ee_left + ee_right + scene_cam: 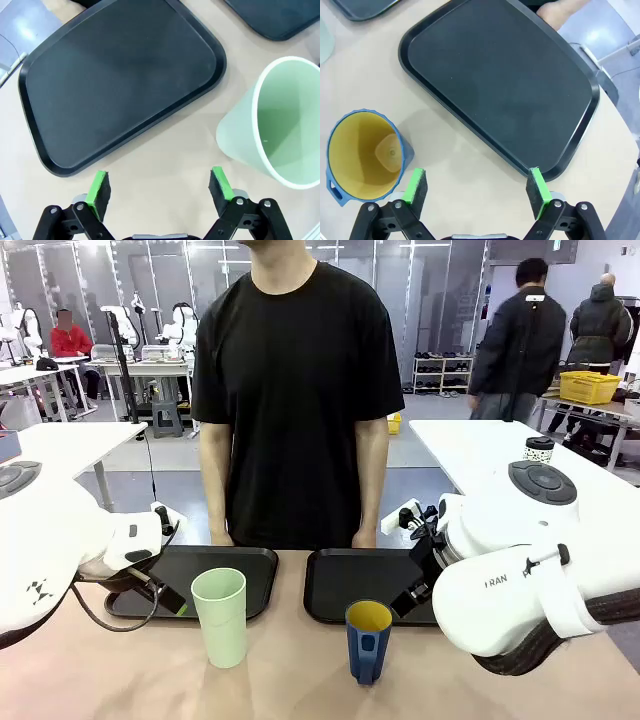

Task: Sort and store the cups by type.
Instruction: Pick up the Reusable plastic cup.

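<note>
Left wrist view shows the left gripper (159, 187) over bare bench (165, 150), its green pads (97, 190) spread wide with nothing between them. Just past the pads runs the long rim of a black tray (120, 75) with a flat, bare bed. The mint-green tumbler (280, 125) stands upright on the bench off to one side of the gripper, by the tray's rounded corner and parted from it by a strip of bench. In the right wrist view the right gripper (476, 187) also has its jaws standing apart and holds nothing. One pad is over a rounded corner of a second black tray (505, 80). Just beside the other pad the blue mug (365, 150) stands upright on the bench, yellow inside, clear of the tray's rim. From the front, the two trays lie side by side along the far edge with a narrow gap between them. The two cups stand in front of them, apart, with open bench between. The surface is matte tan. A person (290, 390) in a black T-shirt stands at the far edge, hands at the rim. Behind are white tables and a yellow crate (588, 387).
</note>
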Robot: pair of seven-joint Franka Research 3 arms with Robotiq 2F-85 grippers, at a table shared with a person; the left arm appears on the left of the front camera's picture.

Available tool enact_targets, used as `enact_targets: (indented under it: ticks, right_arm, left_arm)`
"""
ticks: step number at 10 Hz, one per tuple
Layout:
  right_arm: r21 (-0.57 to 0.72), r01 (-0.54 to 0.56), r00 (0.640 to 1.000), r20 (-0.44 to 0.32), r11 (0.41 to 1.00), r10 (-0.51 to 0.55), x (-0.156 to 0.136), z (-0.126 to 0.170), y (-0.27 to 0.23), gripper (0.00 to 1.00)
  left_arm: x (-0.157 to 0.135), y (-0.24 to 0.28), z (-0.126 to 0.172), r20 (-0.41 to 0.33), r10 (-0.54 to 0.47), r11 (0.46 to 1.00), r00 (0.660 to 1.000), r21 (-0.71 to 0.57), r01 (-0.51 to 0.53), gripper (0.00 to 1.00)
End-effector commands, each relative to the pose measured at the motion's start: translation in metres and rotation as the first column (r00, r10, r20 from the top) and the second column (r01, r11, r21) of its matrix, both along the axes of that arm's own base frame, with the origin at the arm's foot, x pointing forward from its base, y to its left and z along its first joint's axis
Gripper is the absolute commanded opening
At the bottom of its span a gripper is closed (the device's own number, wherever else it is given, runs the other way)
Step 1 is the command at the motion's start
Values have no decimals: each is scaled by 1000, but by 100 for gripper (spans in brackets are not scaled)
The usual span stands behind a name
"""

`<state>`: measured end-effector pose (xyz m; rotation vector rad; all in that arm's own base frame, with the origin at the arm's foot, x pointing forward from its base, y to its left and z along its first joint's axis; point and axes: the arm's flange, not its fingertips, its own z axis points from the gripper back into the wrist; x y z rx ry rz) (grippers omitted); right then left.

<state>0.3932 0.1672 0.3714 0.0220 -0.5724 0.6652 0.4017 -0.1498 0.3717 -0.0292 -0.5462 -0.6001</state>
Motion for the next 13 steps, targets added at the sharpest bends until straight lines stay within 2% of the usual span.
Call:
enact_targets:
  ticks: [1,13]
  right_arm:
    - [0,0,1000,0,1000,0,0,0,0,100]
    - [0,0,1000,0,1000,0,0,0,0,100]
  left_arm:
    - [0,0,0,0,-1,1000,1000,0,1,100]
    - [0,0,0,0,-1,1000,1000,0,1,100]
